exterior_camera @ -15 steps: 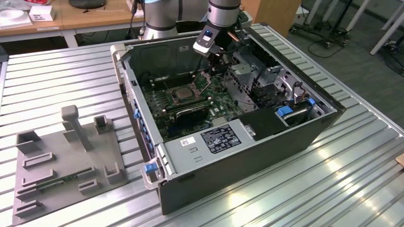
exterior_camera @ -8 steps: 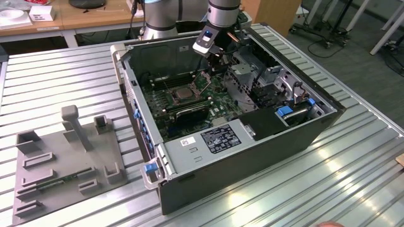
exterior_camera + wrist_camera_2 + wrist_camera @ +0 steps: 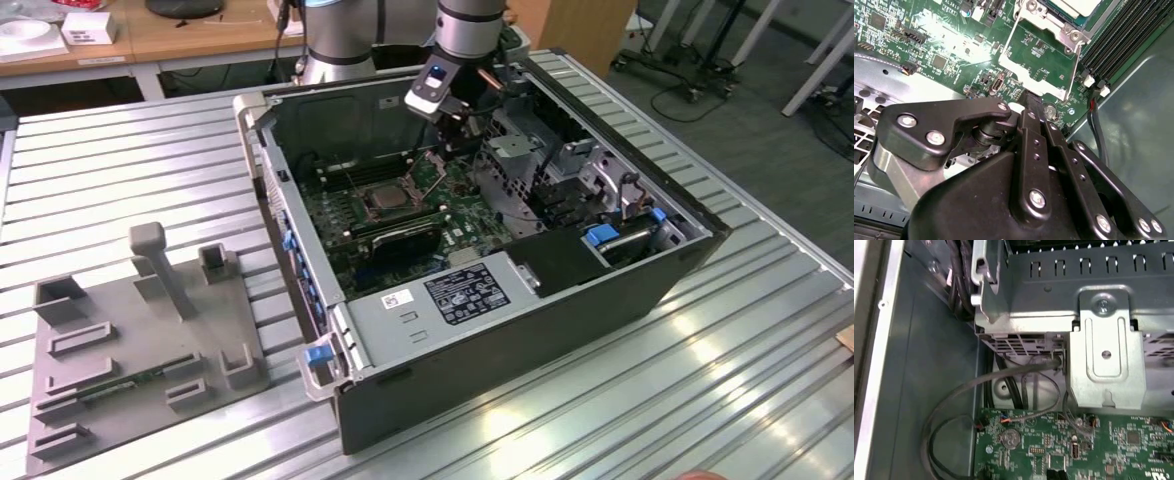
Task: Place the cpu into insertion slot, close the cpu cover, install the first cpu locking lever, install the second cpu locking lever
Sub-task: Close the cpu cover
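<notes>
My tool (image 3: 1033, 102) hangs by the open cover (image 3: 1019, 75), cpu (image 3: 1076, 4) beyond it; apart or together, I can't tell.

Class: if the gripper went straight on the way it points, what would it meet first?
Probably the thin silvery square cpu cover frame, open ahead of the black gripper; the green circuit board lies beyond. Depth is unclear.

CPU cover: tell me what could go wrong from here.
1. The cpu cover stands raised, with the gripper close to its free edge. A slip could let it fall hard onto the cpu behind it.
2. A black cable runs right beside the gripper and might snag if the arm swings that way.
</notes>
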Controlling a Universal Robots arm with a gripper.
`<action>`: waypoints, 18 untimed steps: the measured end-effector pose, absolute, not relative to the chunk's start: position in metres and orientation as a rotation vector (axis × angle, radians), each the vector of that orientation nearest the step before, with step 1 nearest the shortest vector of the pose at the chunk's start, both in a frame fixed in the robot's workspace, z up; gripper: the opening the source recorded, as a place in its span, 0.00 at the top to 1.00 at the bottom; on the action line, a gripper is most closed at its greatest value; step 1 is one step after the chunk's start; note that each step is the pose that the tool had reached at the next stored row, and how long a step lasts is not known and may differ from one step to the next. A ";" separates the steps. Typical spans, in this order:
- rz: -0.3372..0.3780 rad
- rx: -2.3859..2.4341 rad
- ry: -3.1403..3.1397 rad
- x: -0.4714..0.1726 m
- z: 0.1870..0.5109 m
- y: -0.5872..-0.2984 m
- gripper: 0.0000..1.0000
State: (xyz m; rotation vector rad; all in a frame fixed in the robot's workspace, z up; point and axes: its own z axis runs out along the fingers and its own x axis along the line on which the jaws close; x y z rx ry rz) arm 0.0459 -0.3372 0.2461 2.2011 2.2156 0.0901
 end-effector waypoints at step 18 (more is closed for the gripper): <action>0.077 2.208 2.222 0.025 0.243 -0.337 0.89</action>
